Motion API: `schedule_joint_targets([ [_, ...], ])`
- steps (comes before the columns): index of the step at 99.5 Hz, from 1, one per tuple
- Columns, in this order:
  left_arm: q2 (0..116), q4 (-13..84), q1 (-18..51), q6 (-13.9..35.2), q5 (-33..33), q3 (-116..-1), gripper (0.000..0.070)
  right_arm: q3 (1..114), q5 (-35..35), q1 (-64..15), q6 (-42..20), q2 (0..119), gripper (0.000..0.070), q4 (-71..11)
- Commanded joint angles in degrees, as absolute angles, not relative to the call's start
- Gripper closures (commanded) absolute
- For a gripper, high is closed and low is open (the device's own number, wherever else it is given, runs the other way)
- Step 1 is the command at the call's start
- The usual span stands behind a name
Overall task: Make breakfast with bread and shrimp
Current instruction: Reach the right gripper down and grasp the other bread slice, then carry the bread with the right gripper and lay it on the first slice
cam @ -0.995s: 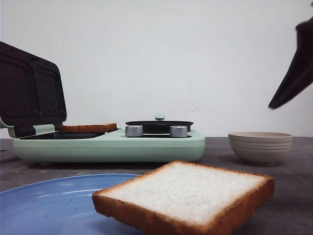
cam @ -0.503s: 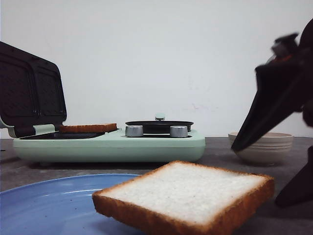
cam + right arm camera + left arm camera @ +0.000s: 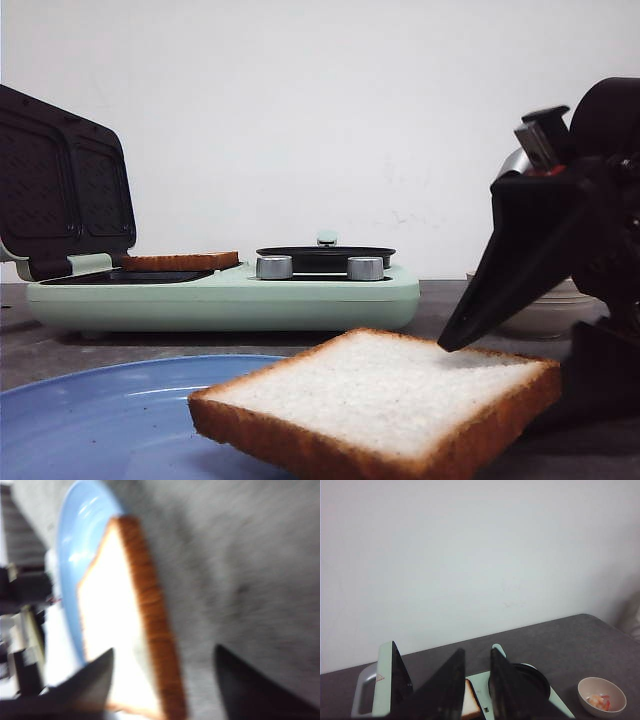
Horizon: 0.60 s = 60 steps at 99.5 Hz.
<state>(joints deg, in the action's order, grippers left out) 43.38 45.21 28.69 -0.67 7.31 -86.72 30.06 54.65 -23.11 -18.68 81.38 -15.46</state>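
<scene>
Right fingers (image 3: pixel 478 318) spread wide, straddling bread (image 3: pixel 385 395) edge on plate (image 3: pixel 90 415), not clamped. Left gripper (image 3: pixel 476 690) parted, holding nothing.

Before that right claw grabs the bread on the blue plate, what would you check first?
1. Right gripper open: ok, fingers spread apart.
2. Near bread slice between the fingers: ok, its crust edge sits in the gap, wrist view.
3. Slice supported: ok, resting partly on the blue plate, overhanging its rim.
4. Sandwich maker lid up: ok, first slice already inside.
5. Left gripper out of the way: ok, raised, open, holding nothing.
6. Finger contact with bread: cannot tell, image blurred.
</scene>
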Motion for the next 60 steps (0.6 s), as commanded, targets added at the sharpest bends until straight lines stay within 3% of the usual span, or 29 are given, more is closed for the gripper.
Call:
schedule_joint_targets([
  [1,43.8,44.8,29.0,-0.6,7.2,-87.6,0.0687,30.4,56.3,-23.8,-19.5,82.0,0.0426,-14.7],
  [7,43.8,44.8,29.2,-0.6,7.2,-87.6,0.0688,30.4,57.5,-23.9,-19.5,82.0,0.0481,-14.5],
  [15,43.8,44.8,29.6,-0.7,7.2,-87.6,0.0687,30.4,58.2,-23.9,-19.3,82.0,0.07,-13.8],
  [43,43.7,44.9,30.3,-0.8,7.2,-87.6,0.0687,35.2,58.5,-24.1,-21.4,79.0,0.07,-11.4],
  [60,43.7,45.1,30.9,-0.8,7.2,-87.6,0.0687,43.7,56.6,-26.6,-30.0,77.4,0.07,-4.4],
])
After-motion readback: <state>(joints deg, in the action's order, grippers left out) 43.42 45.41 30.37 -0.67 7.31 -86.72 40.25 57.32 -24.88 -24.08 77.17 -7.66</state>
